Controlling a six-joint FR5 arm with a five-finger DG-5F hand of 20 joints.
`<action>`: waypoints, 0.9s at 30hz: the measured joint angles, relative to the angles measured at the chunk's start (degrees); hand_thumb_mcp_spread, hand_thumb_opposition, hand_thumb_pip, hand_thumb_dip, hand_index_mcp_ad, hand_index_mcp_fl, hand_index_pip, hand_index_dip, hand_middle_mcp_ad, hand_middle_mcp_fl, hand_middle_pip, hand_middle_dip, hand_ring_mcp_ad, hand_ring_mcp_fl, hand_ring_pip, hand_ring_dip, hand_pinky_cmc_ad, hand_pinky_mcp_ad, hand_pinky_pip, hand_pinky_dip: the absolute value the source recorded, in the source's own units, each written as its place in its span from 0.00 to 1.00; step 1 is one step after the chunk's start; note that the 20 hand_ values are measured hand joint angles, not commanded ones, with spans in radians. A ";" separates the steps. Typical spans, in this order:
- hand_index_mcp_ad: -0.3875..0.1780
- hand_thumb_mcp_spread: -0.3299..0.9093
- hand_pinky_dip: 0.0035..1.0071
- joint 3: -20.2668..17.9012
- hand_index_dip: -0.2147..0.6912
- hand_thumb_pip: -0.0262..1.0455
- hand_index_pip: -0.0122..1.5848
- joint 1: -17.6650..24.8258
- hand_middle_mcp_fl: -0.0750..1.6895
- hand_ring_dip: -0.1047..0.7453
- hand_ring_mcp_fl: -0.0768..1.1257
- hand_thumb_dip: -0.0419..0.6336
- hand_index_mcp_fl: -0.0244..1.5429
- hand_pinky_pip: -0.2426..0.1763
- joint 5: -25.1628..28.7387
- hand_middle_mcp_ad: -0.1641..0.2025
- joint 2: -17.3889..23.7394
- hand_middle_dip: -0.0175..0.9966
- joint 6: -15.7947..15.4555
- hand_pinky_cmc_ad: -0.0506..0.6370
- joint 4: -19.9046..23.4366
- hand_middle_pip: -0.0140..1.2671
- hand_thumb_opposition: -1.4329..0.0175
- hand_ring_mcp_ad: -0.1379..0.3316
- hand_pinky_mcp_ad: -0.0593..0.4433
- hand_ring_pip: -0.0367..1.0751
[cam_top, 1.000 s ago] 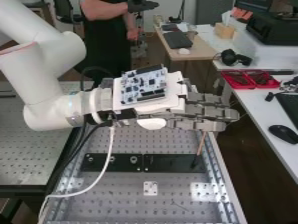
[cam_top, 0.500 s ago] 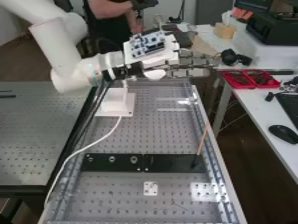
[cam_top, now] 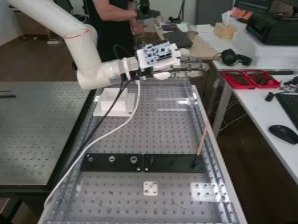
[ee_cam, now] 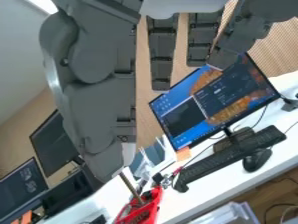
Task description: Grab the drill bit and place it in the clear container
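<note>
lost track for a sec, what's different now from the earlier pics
The hand has moved toward the far end of the bench, with its fingers straight; nothing was visibly taken hold of or let go. The thin brown stick, black plates and small white plate stayed where they were.

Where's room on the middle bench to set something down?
High view: bare between black strip and white stand, right of the white cable, left of the orange rod. Crowded: strip's left half, with metal fittings.
</note>
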 joint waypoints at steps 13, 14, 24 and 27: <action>0.44 0.80 0.17 1.59 0.51 0.40 0.46 1.85 0.23 0.21 0.14 0.36 0.69 0.40 5.41 0.65 -6.33 0.19 -1.05 0.64 -0.37 0.12 0.32 0.67 0.39 0.11; 0.44 0.80 0.17 1.72 0.51 0.40 0.46 1.83 0.23 0.21 0.14 0.36 0.69 0.40 5.59 0.65 -6.61 0.19 -1.10 0.64 -0.84 0.12 0.32 0.67 0.39 0.11; 0.44 0.80 0.17 2.07 0.50 0.40 0.47 1.83 0.23 0.21 0.14 0.36 0.70 0.40 5.96 0.65 -7.47 0.19 -1.46 0.64 -2.20 0.12 0.32 0.67 0.39 0.11; 0.44 0.80 0.17 1.92 0.51 0.40 0.47 1.80 0.23 0.21 0.14 0.36 0.70 0.40 6.01 0.65 -7.21 0.20 -1.58 0.64 -2.08 0.12 0.32 0.67 0.39 0.11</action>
